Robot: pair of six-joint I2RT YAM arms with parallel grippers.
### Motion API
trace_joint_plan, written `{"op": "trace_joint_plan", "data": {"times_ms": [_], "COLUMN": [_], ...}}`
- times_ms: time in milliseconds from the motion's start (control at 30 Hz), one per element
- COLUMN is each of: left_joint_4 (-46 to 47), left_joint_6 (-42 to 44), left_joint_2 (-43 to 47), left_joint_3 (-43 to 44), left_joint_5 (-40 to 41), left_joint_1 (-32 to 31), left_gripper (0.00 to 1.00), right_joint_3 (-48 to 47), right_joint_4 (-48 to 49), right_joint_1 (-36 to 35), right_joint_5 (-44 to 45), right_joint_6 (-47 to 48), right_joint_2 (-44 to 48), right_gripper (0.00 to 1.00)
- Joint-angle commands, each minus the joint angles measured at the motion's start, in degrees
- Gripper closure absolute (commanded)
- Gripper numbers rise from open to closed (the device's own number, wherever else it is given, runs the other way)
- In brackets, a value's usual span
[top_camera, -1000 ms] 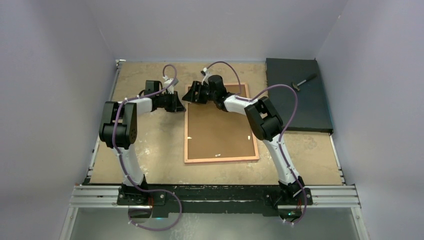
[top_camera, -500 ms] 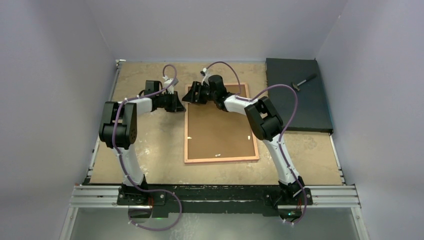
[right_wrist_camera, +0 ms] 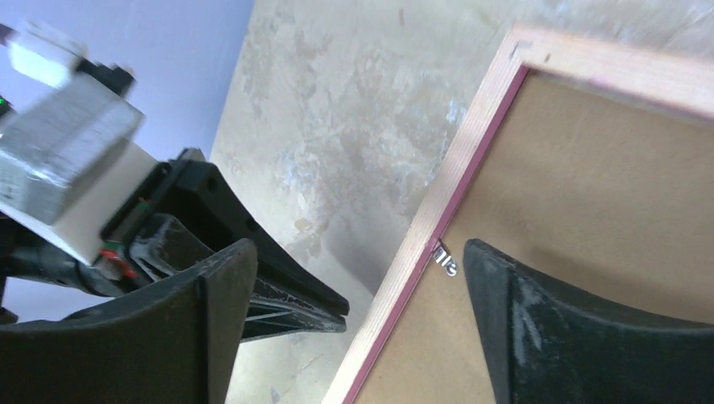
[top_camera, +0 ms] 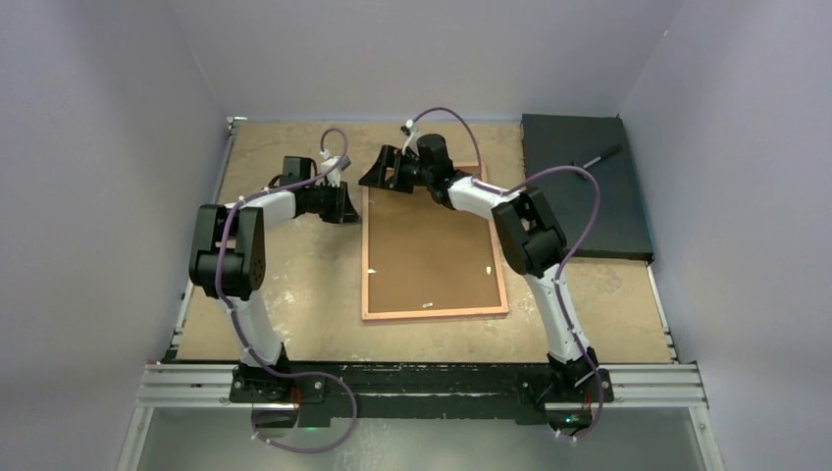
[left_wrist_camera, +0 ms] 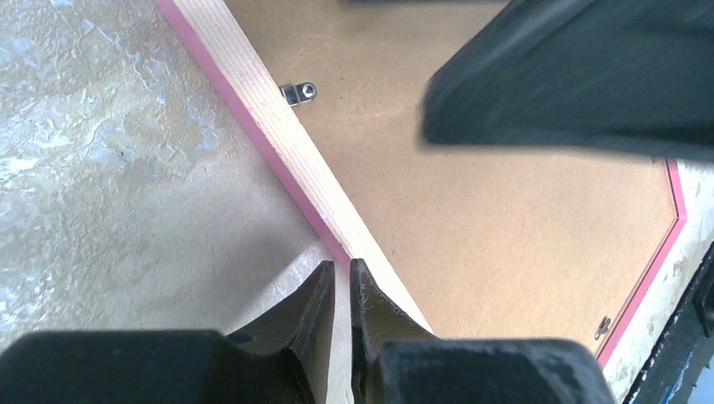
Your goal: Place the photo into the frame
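The frame (top_camera: 365, 257) lies face down on the table, its pale wood rim (left_wrist_camera: 278, 126) edged in pink. A brown backing board (top_camera: 432, 245) fills it, and a small metal clip (right_wrist_camera: 444, 259) sits at the left rim. The photo is hidden. My left gripper (top_camera: 353, 209) is shut, with nothing between its tips (left_wrist_camera: 341, 268), which rest at the outer side of the frame's left rim. My right gripper (top_camera: 376, 172) hangs open above the frame's far-left corner. In the right wrist view its fingers (right_wrist_camera: 358, 248) straddle the rim (right_wrist_camera: 455, 177) without touching it.
A black mat (top_camera: 587, 196) lies at the back right with a small dark tool (top_camera: 598, 157) on it. Purple walls close in the left, back and right sides. A metal rail (top_camera: 422, 385) runs along the near edge by the arm bases.
My right gripper has pulled back toward the far edge and opened wider. The left arm has shifted slightly to the left, still shut by the frame's left rim.
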State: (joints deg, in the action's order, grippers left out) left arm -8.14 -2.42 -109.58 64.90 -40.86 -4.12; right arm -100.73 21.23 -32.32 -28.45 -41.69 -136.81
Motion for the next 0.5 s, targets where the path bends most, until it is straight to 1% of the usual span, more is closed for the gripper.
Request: {"op": "trace_joint_plan", "data": {"times_ms": [0, 133, 233, 367, 467], "left_joint_4": [-4.1, -6.1, -6.6, -9.2, -10.9], "left_joint_6": [5.0, 6.3, 7.0, 9.2, 11.9], "left_joint_2": [4.5, 5.9, 7.0, 7.9, 8.9], "left_joint_3": [0.9, 1.2, 1.3, 3.0, 3.1], "left_joint_5": [0.9, 0.9, 0.4, -0.6, -0.1], "left_joint_1": [0.9, 1.6, 2.2, 2.9, 3.1], "left_gripper": [0.89, 0.84, 0.79, 0.72, 0.69], "right_joint_3": [1.0, 3.4, 4.4, 4.7, 7.4], "right_joint_4": [0.1, -1.4, -3.8, -12.7, -15.7], "right_joint_1": [1.5, 1.5, 1.9, 3.0, 5.2], "right_joint_5": [0.9, 4.1, 8.9, 20.9, 27.8], "right_joint_6": [1.2, 2.2, 2.5, 5.2, 6.7], "right_joint_2": [8.7, 11.1, 12.7, 17.2, 21.1], "right_gripper": [0.01, 0.01, 0.01, 0.01, 0.01]}}
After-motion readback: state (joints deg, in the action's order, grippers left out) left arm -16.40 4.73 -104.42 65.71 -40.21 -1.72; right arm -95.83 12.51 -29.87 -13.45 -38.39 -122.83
